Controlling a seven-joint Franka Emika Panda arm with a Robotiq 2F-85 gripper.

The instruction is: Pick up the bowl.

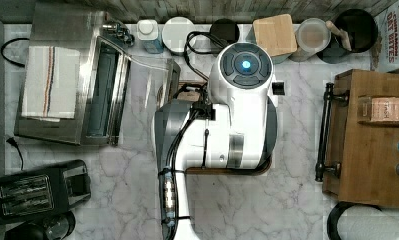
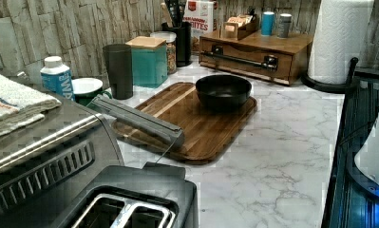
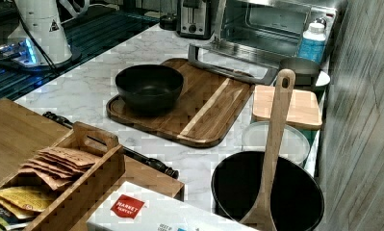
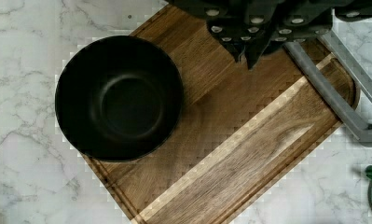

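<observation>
A: Where do we log the bowl (image 4: 118, 98)?

B: We see it upright on the wooden board (image 4: 249, 154), at one corner, its rim close to two of the board's edges. In the left view it sits at the board's far right end; in the right view, at the board's near left corner. Its inside holds nothing.

A: And the claw (image 4: 246, 56)?

B: In the wrist view we see it above the board, off to one side of the bowl and not touching it. The two fingertips (image 4: 239, 52) sit close together with barely a slit between them, gripping nothing.

A: Surroundings?

B: The board lies on the marble bench (image 2: 282, 156). The toaster oven's open door (image 3: 230, 65) overhangs the board's other end. In the left view we note a dark cup (image 2: 118, 70), a teal canister with a wooden lid (image 2: 148, 59) and a black utensil pot (image 2: 180, 40) along the wall, a wooden drawer box (image 2: 253, 54) beyond the bowl, and a toaster (image 2: 125, 204) in front.
</observation>
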